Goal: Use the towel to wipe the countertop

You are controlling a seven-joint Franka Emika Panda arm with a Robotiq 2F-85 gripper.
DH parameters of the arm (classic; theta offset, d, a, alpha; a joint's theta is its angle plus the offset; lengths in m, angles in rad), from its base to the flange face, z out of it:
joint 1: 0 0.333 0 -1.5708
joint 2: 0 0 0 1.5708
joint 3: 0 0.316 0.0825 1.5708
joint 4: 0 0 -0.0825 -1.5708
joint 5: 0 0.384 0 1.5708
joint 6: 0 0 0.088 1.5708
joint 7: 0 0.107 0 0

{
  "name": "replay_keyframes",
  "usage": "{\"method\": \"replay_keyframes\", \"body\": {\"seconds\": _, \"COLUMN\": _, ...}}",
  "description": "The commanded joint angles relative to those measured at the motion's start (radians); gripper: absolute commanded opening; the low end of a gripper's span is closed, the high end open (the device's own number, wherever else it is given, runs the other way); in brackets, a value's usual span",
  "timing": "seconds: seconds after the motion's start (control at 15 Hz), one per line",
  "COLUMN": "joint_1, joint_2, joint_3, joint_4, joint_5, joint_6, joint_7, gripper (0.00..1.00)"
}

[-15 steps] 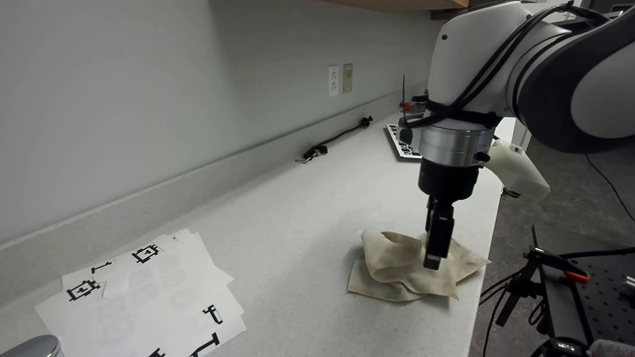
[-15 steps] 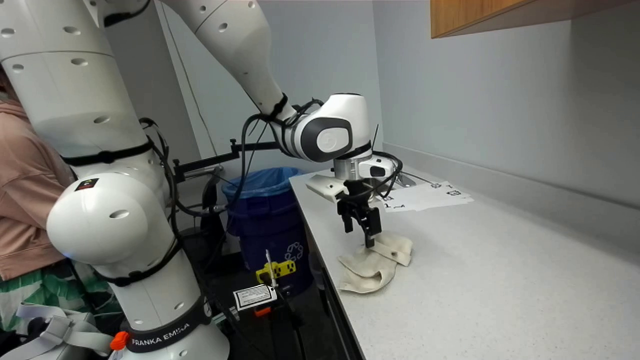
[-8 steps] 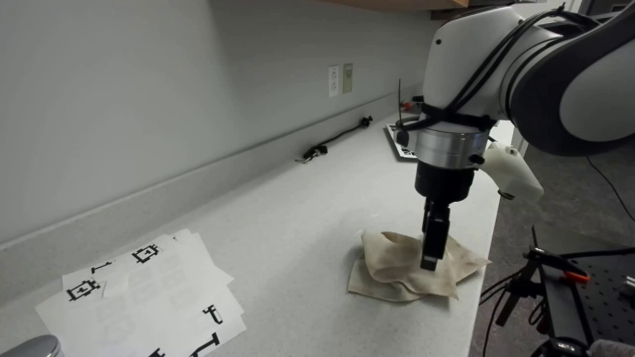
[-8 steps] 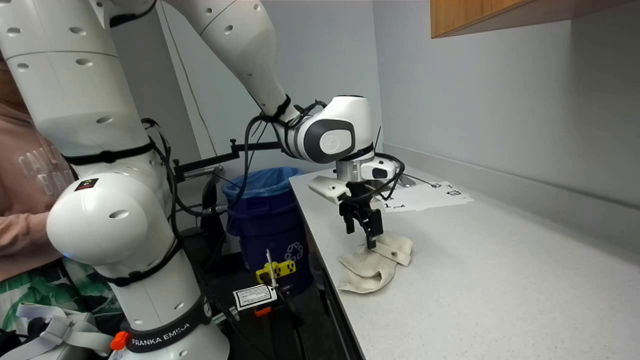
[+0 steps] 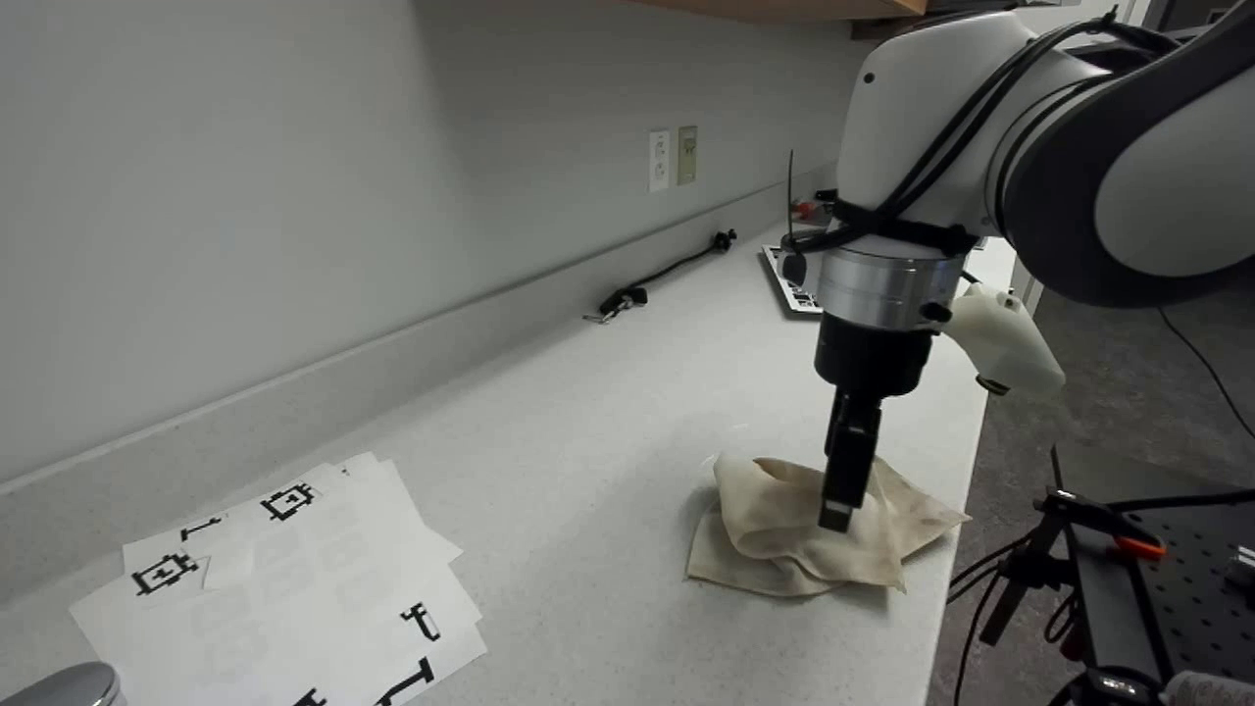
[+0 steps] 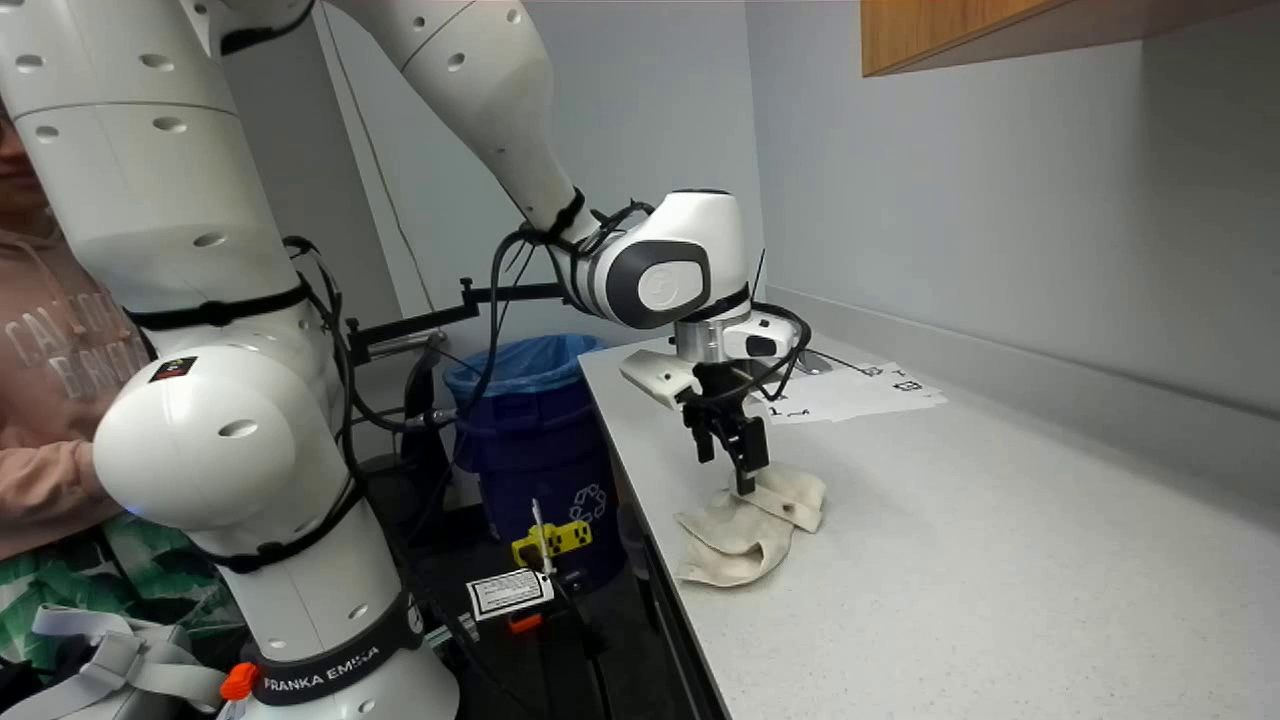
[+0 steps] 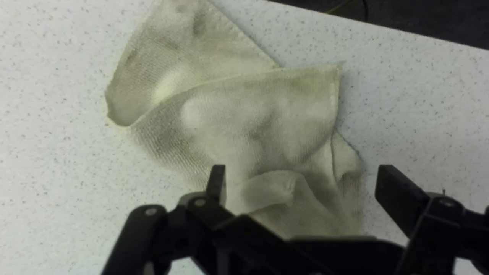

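Towel (image 7: 244, 114): cream cloth, stained in patches, lying crumpled on the bench (image 5: 569, 529) near its open edge; layers overlap and one fold stands in a rounded curl.
Fingers (image 7: 399, 198): spread wide, as the wrist view confirms; cloth shows across the gap, one finger over the towel, the opposite one over the bench just beside it.
Contact: in an exterior view one fingertip meets the outline of the towel; whether it touches or hovers just above cannot be determined.
Panda arm (image 6: 490, 110): extends over the bench, wrist directed downward, the fingers at its lower end.
Printed sheets (image 5: 324, 569): white, overlapping, flat on the bench, bearing black figures; well apart from the towel.
Black cable (image 5: 679, 266): lies on the bench near the backsplash (image 5: 324, 407).
Wall outlets (image 5: 660, 160): two plates side by side above the backsplash, one white, one beige.
Recycling bin (image 6: 535, 440): blue, fitted with a blue liner (image 6: 520, 365), standing beside the bench.
Person (image 6: 60, 345): dressed in pink, partly hidden behind the arm.
Cabinet (image 6: 950, 35): wood-faced, overhead, seen in both exterior views.
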Motion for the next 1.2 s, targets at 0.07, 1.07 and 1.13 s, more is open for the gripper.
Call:
{"method": "replay_keyframes", "body": {"seconds": 0.07, "joint_1": -0.001, "joint_2": 0.037, "joint_3": 0.002, "joint_4": 0.013, "joint_5": 0.116, "joint_6": 0.121, "joint_7": 0.018, "gripper": 1.00}}
{"method": "replay_keyframes", "body": {"seconds": 1.07, "joint_1": -0.044, "joint_2": 0.127, "joint_3": 0.038, "joint_4": 0.049, "joint_5": 0.535, "joint_6": 0.238, "joint_7": 0.102, "gripper": 1.00}}
{"method": "replay_keyframes", "body": {"seconds": 1.13, "joint_1": -0.037, "joint_2": 0.130, "joint_3": 0.030, "joint_4": 0.048, "joint_5": 0.561, "joint_6": 0.241, "joint_7": 0.100, "gripper": 1.00}}
